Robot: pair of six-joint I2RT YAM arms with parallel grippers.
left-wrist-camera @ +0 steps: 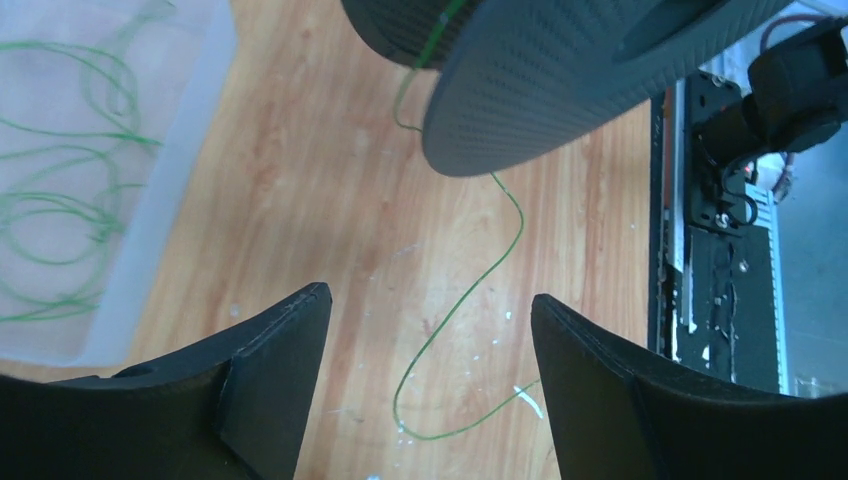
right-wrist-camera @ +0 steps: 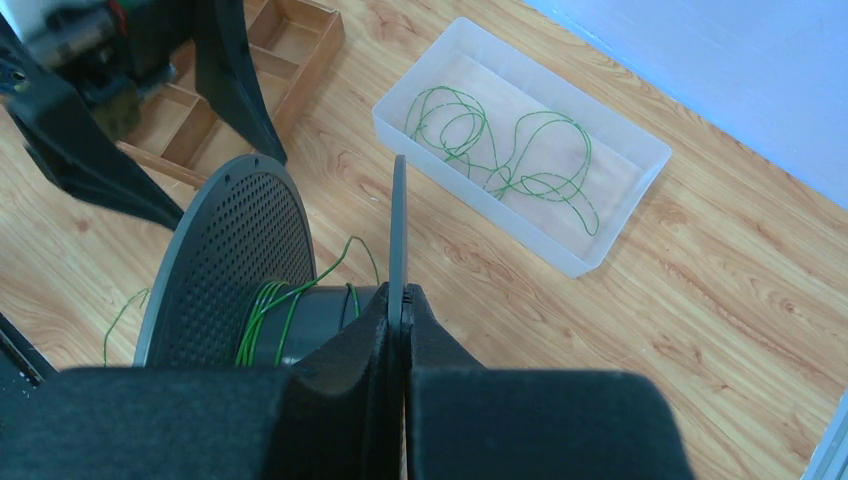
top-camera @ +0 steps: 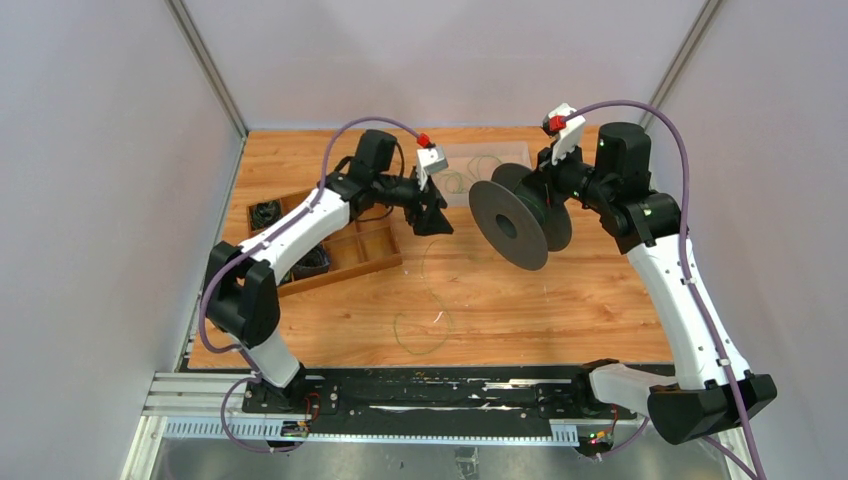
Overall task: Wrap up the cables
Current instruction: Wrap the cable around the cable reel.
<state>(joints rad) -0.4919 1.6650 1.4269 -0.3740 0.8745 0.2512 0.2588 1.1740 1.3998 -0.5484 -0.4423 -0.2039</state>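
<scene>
Your left gripper [left-wrist-camera: 430, 300] hangs over the table [top-camera: 560, 300] with its jaws released and wide apart, nothing between them. Through that gap in the left wrist view you see bare wood and one loose strand of the cables [left-wrist-camera: 470, 290], curling down from the spool [left-wrist-camera: 560, 80] above.

Your right gripper [right-wrist-camera: 402, 300] has its jaws clenched on the thin edge of one spool flange, holding the black spool off the table with its perforated faces upright. In the top view the spool [top-camera: 510, 225] sits between the two arms, just beside the left gripper [top-camera: 432, 215] but apart from it.

The cables are in three places. A few green turns are wound on the spool's hub [right-wrist-camera: 262, 320]. A strand trails from there down to the table and ends in a loose loop near the front edge [top-camera: 420, 330]. The rest lie in tangled loops inside the clear bin [right-wrist-camera: 470, 195], which stands at the far side of the table behind the spool.

A wooden tray [top-camera: 360, 255] with compartments lies on the left side of the table under the left arm; small dark bundles sit in some of its compartments.
</scene>
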